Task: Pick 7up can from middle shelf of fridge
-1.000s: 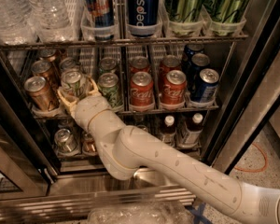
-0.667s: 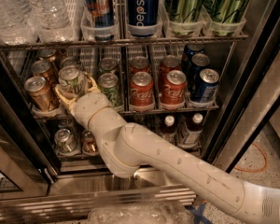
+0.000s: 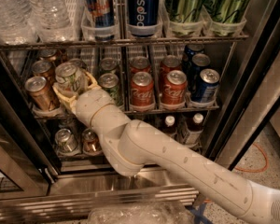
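The fridge (image 3: 252,55) stands open in front of me. The 7up can (image 3: 70,78), pale silver with green pattern, is at the left of the middle shelf (image 3: 177,108). My gripper (image 3: 73,88) reaches in from the lower right on its white arm. Its cream fingers (image 3: 91,80) wrap both sides of the 7up can, shut on it. The can is tilted slightly and is lifted a little from its lane, ahead of the cans behind it.
Brown cans (image 3: 38,91) stand left of the 7up can, a darker green can (image 3: 110,85) right of it, then red Coca-Cola cans (image 3: 142,91) and blue cans (image 3: 204,85). Tall cans (image 3: 142,8) and water bottles (image 3: 46,8) fill the rack above. Small bottles (image 3: 191,125) sit below.
The gripper with the 7up can has moved slightly toward me and up, lifting the can up from its lane. The other cans have not moved.
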`<state>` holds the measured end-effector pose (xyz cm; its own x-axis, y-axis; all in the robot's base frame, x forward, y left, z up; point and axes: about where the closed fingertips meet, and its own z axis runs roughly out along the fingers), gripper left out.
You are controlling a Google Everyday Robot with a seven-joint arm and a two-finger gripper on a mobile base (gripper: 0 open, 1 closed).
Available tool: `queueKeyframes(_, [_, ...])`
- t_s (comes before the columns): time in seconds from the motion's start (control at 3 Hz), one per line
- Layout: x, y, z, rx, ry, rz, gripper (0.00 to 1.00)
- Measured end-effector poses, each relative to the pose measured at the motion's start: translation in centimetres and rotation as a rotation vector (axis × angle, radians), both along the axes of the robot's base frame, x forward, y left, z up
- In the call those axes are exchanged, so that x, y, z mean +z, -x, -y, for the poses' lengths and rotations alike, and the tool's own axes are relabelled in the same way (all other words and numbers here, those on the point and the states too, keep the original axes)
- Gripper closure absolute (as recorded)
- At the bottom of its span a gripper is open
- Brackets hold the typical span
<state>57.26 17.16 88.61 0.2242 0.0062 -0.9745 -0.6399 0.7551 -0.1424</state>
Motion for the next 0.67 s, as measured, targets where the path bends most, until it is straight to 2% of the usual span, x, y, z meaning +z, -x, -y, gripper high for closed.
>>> queueKeyframes(0.33, [0.1, 1.0, 0.6, 0.036, -0.004, 0.001, 1.00])
queueKeyframes(0.67, [-0.2, 2.1, 1.3, 0.108, -0.008, -0.012, 1.00])
